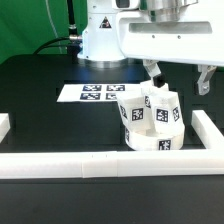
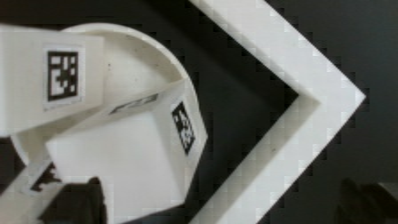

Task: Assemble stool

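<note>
The white round seat [image 1: 150, 138] lies near the rails' corner, with tags on its side. White blocky legs stand upright on it, one on the exterior view's left [image 1: 133, 110] and one on its right [image 1: 166, 104]. My gripper [image 1: 178, 78] hangs just above and slightly to the right of the legs, open and empty, its dark fingers spread wide. In the wrist view the seat [image 2: 107, 160] and a tagged leg [image 2: 63, 75] fill one side. The fingertips [image 2: 63, 197] show as dark shapes at the picture's edge, far apart, with a white leg and a rail showing between them.
The marker board [image 1: 100, 92] lies flat behind the stool. White border rails run along the front [image 1: 90, 166], the exterior view's right [image 1: 214, 132] and left [image 1: 4, 126]. Their corner [image 2: 317, 95] lies close to the seat. The robot's base [image 1: 100, 35] stands at the back.
</note>
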Robot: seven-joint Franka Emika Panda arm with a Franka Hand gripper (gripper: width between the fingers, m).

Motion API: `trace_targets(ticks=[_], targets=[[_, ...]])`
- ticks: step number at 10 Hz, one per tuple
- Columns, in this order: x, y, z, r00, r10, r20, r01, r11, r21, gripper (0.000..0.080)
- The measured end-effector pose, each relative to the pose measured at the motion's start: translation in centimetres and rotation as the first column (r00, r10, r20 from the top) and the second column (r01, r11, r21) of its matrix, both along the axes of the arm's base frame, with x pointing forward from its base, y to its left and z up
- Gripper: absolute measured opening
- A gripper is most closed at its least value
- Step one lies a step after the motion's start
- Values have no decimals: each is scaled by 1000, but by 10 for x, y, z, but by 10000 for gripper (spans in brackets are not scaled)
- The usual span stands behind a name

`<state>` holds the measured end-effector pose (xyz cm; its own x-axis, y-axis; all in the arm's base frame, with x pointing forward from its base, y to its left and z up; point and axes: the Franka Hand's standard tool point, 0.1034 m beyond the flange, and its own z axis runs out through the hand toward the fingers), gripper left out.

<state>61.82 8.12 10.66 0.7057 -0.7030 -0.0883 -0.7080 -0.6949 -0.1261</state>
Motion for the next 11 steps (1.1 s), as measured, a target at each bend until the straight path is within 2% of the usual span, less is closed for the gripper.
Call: trace_targets(ticks=[2, 5, 7, 9, 11], targets=[[1, -2, -2, 982, 186, 40, -185, 982, -40, 649], [0, 3, -5, 932, 354, 70, -348, 933, -87, 649], [2, 3, -5, 866, 495, 75, -484, 866, -128, 649], [2, 0, -5, 815, 574, 73, -561, 815, -142, 649], [2, -3, -6, 730, 680, 69, -665, 730, -159, 649]])
